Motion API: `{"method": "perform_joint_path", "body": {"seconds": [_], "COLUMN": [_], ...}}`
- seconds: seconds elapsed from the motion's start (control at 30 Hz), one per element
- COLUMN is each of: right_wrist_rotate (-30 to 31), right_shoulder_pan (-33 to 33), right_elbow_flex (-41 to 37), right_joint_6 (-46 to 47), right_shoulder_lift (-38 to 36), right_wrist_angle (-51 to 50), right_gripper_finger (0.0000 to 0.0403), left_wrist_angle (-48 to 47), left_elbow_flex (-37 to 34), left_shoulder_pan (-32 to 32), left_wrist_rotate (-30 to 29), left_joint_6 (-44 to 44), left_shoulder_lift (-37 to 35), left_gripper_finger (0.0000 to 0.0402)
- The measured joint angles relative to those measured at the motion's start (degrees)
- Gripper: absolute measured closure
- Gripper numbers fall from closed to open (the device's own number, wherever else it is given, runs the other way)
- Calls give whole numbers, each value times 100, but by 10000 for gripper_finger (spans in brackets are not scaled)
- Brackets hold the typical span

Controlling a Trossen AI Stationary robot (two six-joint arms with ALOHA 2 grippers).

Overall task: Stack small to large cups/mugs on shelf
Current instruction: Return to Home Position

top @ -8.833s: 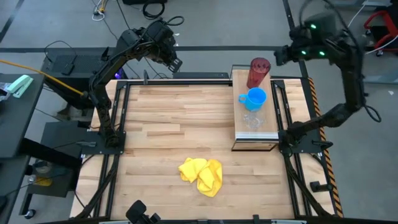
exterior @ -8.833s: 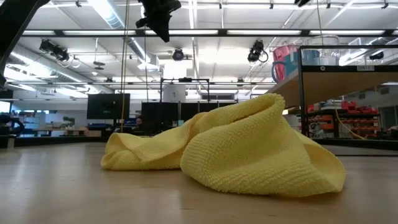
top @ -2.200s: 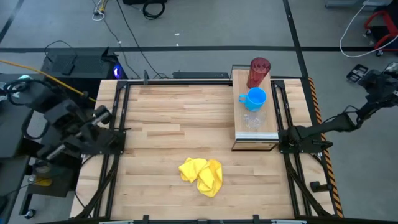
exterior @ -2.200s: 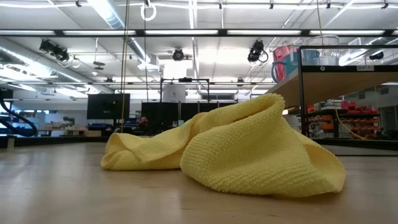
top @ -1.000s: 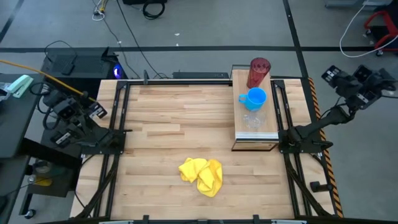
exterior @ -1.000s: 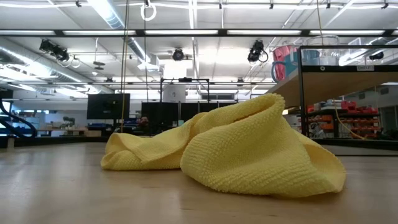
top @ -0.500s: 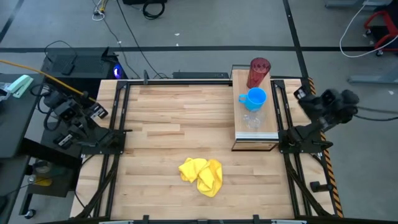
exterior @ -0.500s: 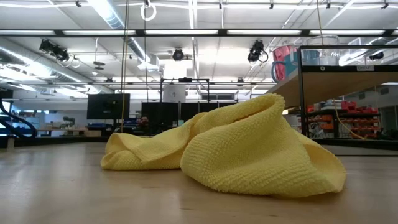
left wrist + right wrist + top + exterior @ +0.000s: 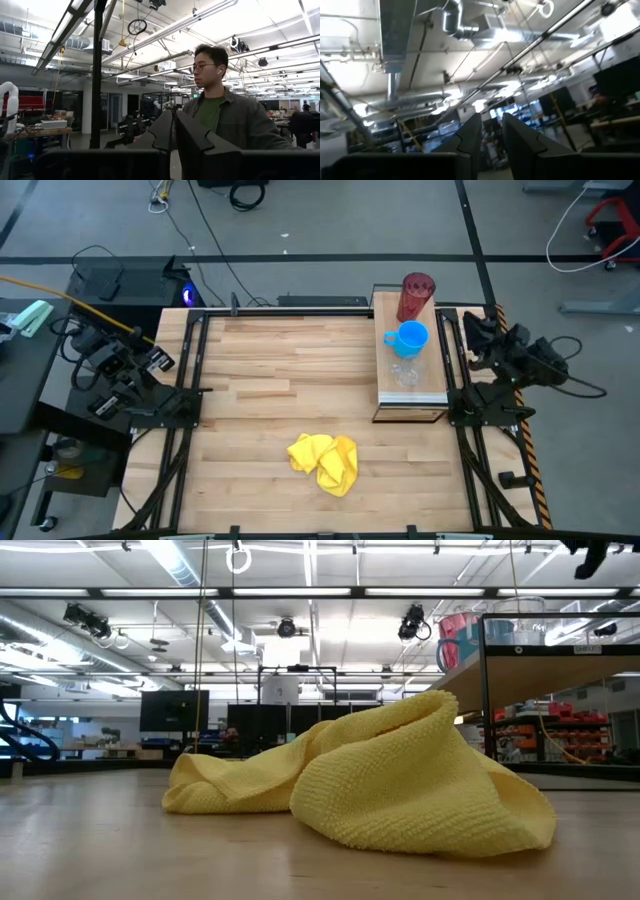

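Cups [image 9: 407,337] on shelf [image 9: 431,386], far from fingers [image 9: 470,136]

I've got the long light-wood plank shelf [image 9: 434,370] on the table's three o'clock side. All upright in one line on it: tall dark red ribbed tumbler [image 9: 416,297] at the twelve o'clock end, bright blue mug [image 9: 411,337] mid-line with its handle toward nine, small clear plastic cup [image 9: 405,373] toward six.

Yellow cloth [image 9: 323,462]: one, crumpled in soft folds, lying on the butcher-block tabletop [image 9: 280,370] near its front edge; fills the middle of the low view. Person [image 9: 220,117]: one, glasses, earbud, green shirt under dark grey jacket, standing in the room. Dark monitor [image 9: 173,710]: one, beyond the table.
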Motion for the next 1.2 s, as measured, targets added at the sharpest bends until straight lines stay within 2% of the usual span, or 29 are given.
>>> {"method": "perform_joint_path", "body": {"seconds": [0.17,0.3,0.43,0.67,0.87,1.2], "right_wrist_rotate": [-462,-823,-1167,-1259,-1783,-2112], "right_shoulder_pan": [-501,-855,-1162,-1667,-2109,-2445], "right_elbow_flex": [-532,-873,-919,-707,-703,-700], "right_joint_6": [141,689,801,1236,1485,1962], "right_shoulder_lift": [2,9,11,17,18,18], "right_wrist_angle": [857,829,814,-471,-660,-1807], "right_gripper_finger": [318,318,318,318,318,318], "left_wrist_angle": [-22,-21,-16,-182,-241,3], "left_elbow_flex": [-2,-1,-2,-2,-224,-532], "left_shoulder_pan": [-1,-2,-1,0,0,-2], "left_wrist_rotate": [0,1,1,1,1,3], "left_joint_6": [17,15,11,-9,43,18], "left_shoulder_lift": [4,4,4,4,4,2], "left_gripper_finger": [365,361,364,373,369,362]}}
